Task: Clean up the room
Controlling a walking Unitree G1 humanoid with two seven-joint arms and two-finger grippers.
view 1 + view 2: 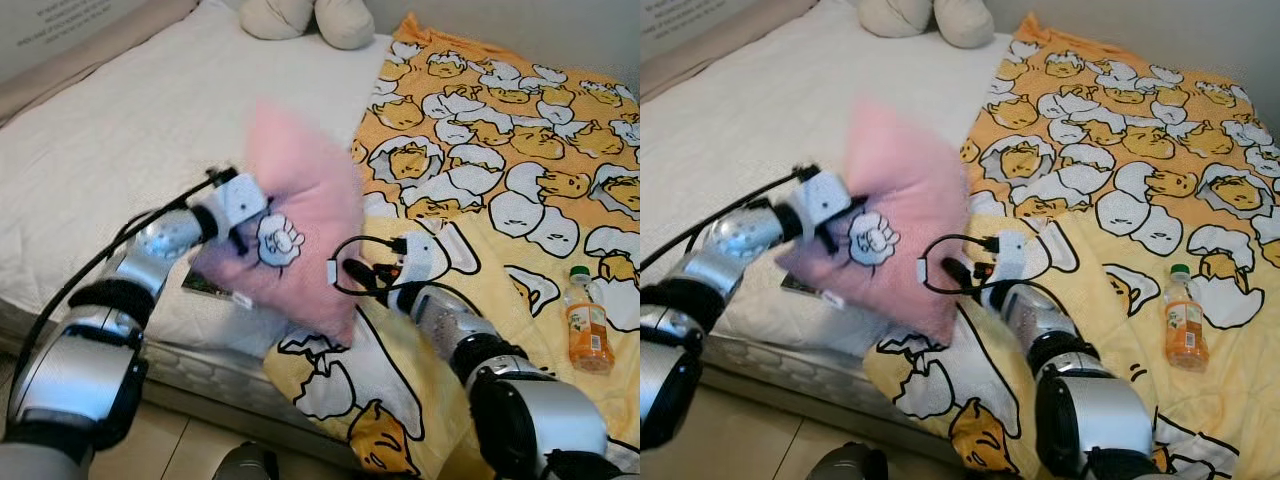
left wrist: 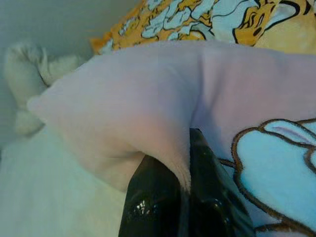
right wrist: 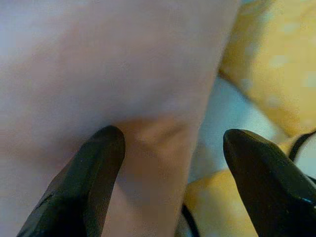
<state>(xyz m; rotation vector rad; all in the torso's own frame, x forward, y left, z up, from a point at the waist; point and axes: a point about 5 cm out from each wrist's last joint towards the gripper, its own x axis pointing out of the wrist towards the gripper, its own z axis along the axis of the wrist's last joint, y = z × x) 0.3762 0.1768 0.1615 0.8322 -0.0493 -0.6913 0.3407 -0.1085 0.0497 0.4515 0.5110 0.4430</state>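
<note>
A pink pillow (image 1: 300, 215) with a white cartoon patch is held up, tilted, over the bed's near edge. My left gripper (image 1: 240, 237) is shut on its left side; in the left wrist view the black fingers (image 2: 148, 197) pinch a fold of the pink fabric (image 2: 148, 98). At the pillow's lower right edge my right gripper (image 1: 350, 272) is open. In the right wrist view its fingertips (image 3: 106, 143) stand wide apart, with the pillow's edge (image 3: 123, 59) between them and one tip pressing the fabric.
A yellow blanket (image 1: 500, 150) with an egg cartoon print covers the bed's right half. An orange drink bottle (image 1: 587, 330) lies on it at the right. The white mattress (image 1: 130, 130) lies to the left, a cream plush toy (image 1: 310, 18) at the head. A dark flat item (image 1: 205, 285) lies under the pillow.
</note>
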